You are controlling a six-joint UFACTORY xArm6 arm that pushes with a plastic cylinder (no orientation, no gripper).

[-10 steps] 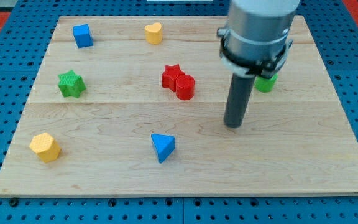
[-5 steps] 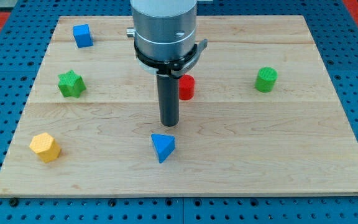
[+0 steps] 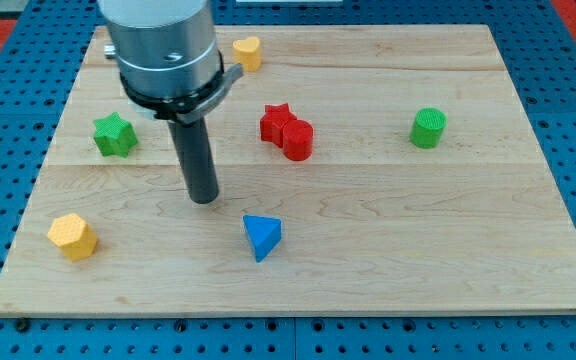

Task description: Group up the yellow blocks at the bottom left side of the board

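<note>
My tip (image 3: 204,198) has moved across the surface (image 3: 448,250) from the view's right toward the left within the last second. It is a plain rod with no hand to spread or press, and touches no block. It stands between the green star (image 3: 114,134) and the blue triangle (image 3: 261,237). The yellow hexagon (image 3: 72,236) already lies at bottom left; the yellow heart-like block (image 3: 248,52) sits at the top, so I judge it must be fetched. The arm hides the top-left corner.
</note>
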